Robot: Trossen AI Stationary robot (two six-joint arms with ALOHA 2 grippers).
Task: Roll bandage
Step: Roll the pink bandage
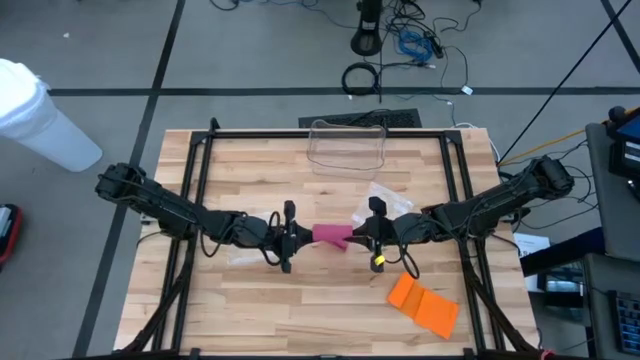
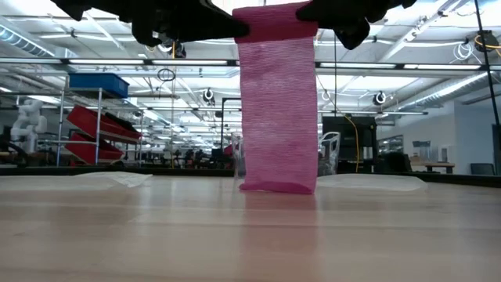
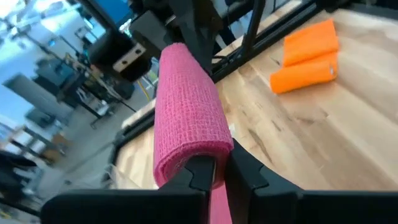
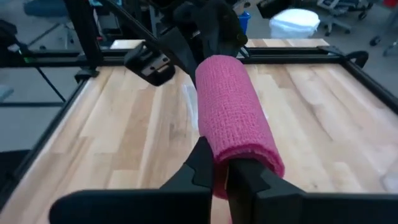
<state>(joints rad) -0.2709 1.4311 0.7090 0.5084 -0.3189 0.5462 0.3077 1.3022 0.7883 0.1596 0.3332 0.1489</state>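
Holding the pink bandage [image 1: 332, 236] up off the table at mid-frame in the high view, with the left gripper [image 1: 296, 237] clamped on one end and the right gripper [image 1: 362, 236] clamped on the other. Seen level from the low view: the roll pinned at the top centre, a loose strip hanging straight down, its bottom edge looking to touch the wooden table [image 1: 300, 310]. Up close in both wrist views: fingers pinched tight on the rolled part, one end each. Looks like mid-roll, some already wound, a good length of tail yet to take up. Next, most likely, turning the roll between the two grips to wind in the hanging strip, keeping tension even so the layers stack straight. Off at lower right, an orange bandage [image 1: 424, 303] lying untouched; at upper centre, a clear container [image 1: 347, 146].
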